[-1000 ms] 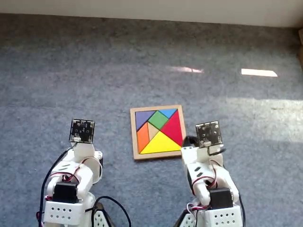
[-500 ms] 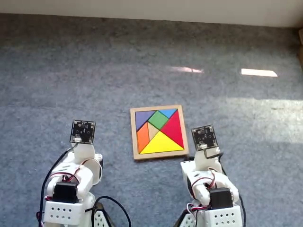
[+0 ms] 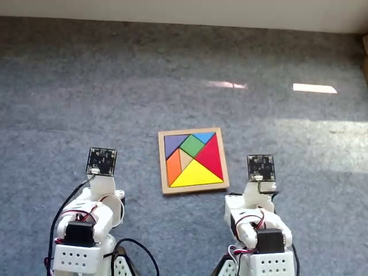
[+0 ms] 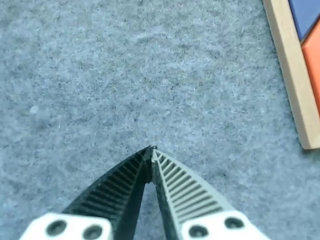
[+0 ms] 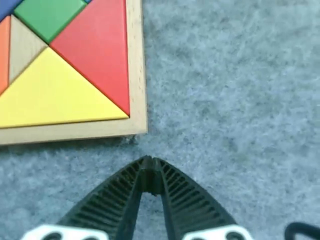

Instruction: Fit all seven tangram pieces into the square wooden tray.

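Tray [image 3: 195, 188] looks full, so I hold left gripper [image 4: 151, 152] and right gripper [image 5: 148, 162] closed, empty, flanking it.

Even, fairly bright light covers the grey carpet [image 3: 103, 75], with two glare patches [image 3: 313, 88] at its far side, perhaps window light, and a thin shadow beside the wooden tray [image 5: 75, 132].

Grey carpet [image 3: 115, 75], light patches [image 3: 313, 88], perhaps pale wall [image 3: 184, 8]

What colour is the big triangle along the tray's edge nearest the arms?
The triangle is yellow, clearest in the right wrist view.
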### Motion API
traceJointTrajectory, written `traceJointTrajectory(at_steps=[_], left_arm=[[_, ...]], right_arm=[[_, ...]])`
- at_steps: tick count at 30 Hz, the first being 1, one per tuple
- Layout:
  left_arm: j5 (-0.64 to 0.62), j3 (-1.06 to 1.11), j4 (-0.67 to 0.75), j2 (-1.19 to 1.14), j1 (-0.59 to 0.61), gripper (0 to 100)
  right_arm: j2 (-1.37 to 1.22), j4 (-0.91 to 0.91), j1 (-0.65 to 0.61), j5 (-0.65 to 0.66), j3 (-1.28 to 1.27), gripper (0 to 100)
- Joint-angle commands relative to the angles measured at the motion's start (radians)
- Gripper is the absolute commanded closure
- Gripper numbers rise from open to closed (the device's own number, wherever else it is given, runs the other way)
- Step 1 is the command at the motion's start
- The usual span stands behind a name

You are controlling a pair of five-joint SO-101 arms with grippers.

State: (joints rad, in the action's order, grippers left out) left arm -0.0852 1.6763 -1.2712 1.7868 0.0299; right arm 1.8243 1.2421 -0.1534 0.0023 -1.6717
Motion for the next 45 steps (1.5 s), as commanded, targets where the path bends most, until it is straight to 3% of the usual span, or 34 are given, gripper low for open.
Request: traceJointTrajectory(at_steps=[1,10,45], left_arm=[[0.006,0.019,-0.005,0.033,-0.002,99],[0.005,0.019,-0.058,0.033,-0.005,99],[0.003,0.019,-0.058,0.033,-0.005,99]], right_arm=[[0.01,0.008,0.013,-0.011,-0.104,98.3],[0.01,0.008,0.013,-0.011,-0.104,98.3],[0.01,0.008,0.013,-0.011,-0.104,98.3]])
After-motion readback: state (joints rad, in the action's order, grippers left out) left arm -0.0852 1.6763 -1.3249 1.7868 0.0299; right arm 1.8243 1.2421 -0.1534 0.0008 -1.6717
